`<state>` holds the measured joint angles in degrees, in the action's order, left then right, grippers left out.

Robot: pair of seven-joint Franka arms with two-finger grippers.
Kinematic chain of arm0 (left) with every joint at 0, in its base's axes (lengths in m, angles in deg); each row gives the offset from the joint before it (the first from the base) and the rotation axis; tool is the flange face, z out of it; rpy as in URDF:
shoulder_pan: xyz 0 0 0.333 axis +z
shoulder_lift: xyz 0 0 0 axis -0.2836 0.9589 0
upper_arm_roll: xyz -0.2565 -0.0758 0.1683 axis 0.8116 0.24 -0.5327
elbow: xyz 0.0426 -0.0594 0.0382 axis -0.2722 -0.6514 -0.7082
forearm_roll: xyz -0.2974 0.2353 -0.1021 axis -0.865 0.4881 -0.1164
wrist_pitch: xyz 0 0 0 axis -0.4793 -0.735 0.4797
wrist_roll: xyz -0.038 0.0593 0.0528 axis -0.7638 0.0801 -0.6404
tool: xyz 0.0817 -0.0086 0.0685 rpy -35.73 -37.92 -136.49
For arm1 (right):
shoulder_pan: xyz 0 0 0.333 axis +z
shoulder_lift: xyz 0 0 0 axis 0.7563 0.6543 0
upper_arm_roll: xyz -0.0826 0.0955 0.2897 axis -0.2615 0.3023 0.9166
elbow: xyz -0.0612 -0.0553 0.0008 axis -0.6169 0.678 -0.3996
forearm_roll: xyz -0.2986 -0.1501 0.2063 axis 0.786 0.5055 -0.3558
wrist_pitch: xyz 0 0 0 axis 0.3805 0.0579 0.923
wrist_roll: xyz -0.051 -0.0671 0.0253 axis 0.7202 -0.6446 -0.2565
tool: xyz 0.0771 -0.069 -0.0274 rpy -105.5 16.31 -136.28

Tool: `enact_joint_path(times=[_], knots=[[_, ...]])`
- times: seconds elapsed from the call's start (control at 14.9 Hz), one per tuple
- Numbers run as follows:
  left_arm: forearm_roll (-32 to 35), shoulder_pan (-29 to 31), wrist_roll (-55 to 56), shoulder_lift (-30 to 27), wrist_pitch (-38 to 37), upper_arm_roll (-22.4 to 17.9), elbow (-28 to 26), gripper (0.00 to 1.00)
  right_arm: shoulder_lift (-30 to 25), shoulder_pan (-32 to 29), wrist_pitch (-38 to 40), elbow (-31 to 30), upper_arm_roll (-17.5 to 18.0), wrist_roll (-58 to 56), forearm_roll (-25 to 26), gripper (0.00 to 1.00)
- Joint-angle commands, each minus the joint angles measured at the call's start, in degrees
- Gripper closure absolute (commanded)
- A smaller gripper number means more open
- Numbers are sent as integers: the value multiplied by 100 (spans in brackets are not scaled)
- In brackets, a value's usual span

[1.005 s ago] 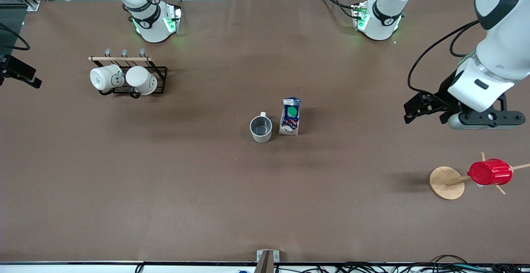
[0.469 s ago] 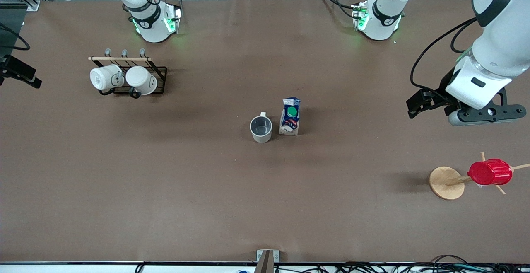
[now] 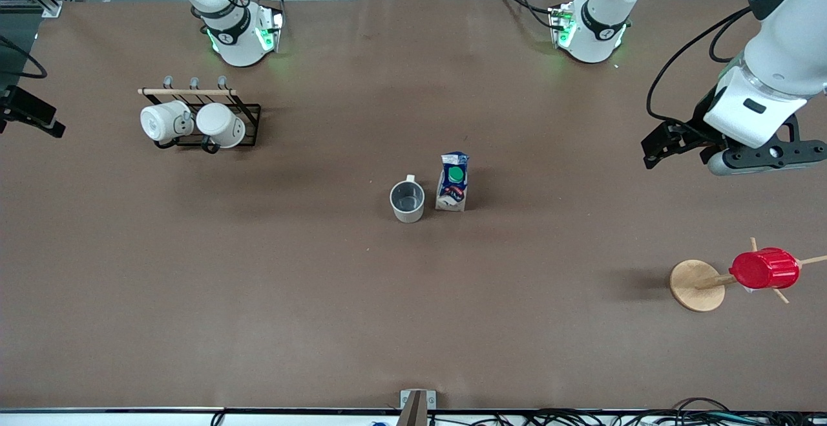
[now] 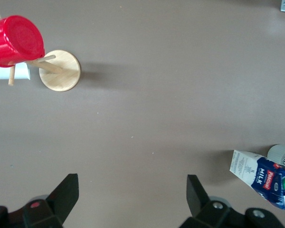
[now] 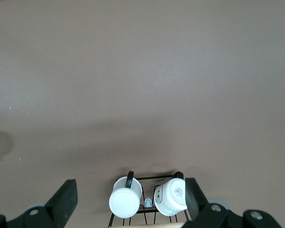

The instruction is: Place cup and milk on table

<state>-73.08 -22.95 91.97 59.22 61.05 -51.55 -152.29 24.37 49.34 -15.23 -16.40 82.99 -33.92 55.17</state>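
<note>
Rack with two white mugs [image 3: 199, 122]: you see it well toward the right arm's end from the milk; leave it alone.
Right gripper [image 5: 130, 202]: you find it spread wide and empty, high over the table above that rack; this arm waits.
Cup [image 3: 407, 201]: it stands upright on the table [image 3: 323, 297], just beside the milk on the right arm's side, apparently not touching. You should expect it to be rigid, smooth-glazed, likely breakable and fairly light; take it across the rim wall or by the small handle, which points toward the bases.
Milk [image 3: 453, 181]: it stands upright at mid-table. You should treat the carton as light with walls that give under a hard squeeze; hold it across the flat sides below the gable, gently.
Left gripper [image 4: 133, 194]: you see its fingers wide apart with nothing between them, up over bare table well toward the left arm's end from the milk, pointing down.
Red cup on wooden stand [image 3: 764, 269]: it sits far toward the left arm's end from the milk; not part of your job.
Progress: both items look already set down.
</note>
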Motion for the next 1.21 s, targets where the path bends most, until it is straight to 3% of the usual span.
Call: enact_joint_path(times=[0.0, 0.47, 1.14], knots=[[83, 243, -248, -316, 209, 2, -496, 0, -2, 6, 70, 55, -2, 46, -58, 0], [-243, 253, -1154, -615, 113, -279, -883, 0, -2, 6, 70, 55, -2, 54, -58, 0], [-199, 253, -1216, -431, 113, -306, -699, 0, -2, 6, 70, 55, -2, 46, -58, 0]])
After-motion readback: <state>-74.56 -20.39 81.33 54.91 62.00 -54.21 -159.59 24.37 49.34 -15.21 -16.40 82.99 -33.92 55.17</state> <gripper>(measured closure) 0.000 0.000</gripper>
